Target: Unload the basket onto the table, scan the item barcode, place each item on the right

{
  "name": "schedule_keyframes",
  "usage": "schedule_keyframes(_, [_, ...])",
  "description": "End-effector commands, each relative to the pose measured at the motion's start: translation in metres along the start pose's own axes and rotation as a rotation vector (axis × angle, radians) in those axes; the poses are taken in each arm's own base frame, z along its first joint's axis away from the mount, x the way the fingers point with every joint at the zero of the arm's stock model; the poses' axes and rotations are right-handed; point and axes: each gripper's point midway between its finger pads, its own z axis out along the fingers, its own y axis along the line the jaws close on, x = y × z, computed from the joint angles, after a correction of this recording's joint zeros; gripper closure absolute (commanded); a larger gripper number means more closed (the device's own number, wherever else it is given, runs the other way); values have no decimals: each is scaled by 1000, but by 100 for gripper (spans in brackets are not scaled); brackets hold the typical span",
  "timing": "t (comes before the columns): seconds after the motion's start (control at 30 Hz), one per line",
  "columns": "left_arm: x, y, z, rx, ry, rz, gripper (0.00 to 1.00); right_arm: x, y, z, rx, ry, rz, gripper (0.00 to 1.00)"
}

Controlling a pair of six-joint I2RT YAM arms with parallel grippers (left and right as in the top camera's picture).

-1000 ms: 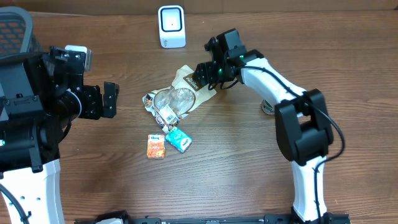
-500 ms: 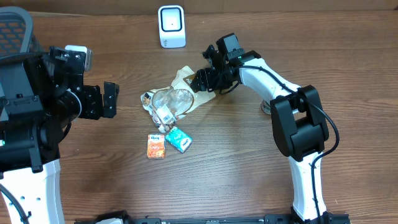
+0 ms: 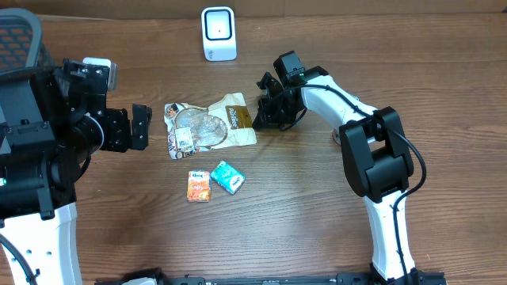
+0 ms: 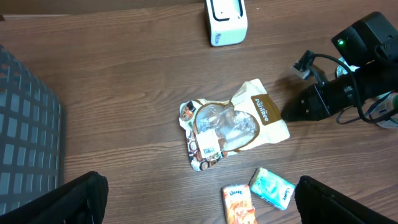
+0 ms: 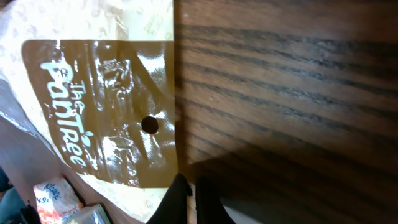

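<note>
Jaws pressed together on the right gripper (image 3: 260,119); spread wide and empty on the left gripper (image 3: 131,128). Overhead we count one snack bag (image 3: 210,127) lying flat, one scanner (image 3: 219,33) well apart, one orange pack (image 3: 199,186), one teal pack (image 3: 227,177). Left wrist: the same count. Right wrist: tips at the bag's edge, nipping it or not we cannot tell. Scanning, we judge, is all left.

The bag (image 3: 207,127) lies flat, label side up, on the near side of the scanner (image 3: 219,33) and well apart from it, its long axis running left to right. It is a cream pouch with a clear window in the middle. A brown band (image 5: 112,112) with white lettering and a small hang hole (image 5: 149,125) crosses its right end. A white barcode label (image 4: 209,144) sits near its left end. The scanner, a small white box, stands upright.
</note>
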Motion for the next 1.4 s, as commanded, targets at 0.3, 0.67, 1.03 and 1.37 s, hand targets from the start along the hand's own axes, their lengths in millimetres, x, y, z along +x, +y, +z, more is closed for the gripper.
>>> schedule_keyframes(0.3, [-6,0,-4,5,-20,27,1,-41,24,-31,3,-107,-71,67])
schedule_keyframes(0.67, [-6,0,-4,4,-21,27,0,-47,25,-46,20,-119,-62,65])
schedule_keyframes(1.03, [-19,-11,-5,70,-77,39,0,-62,40,-122,97,-201,-83,60])
schedule_keyframes(1.37, [-21,-25,3,169,-65,-39,53,-54,39,-133,119,-191,-86,54])
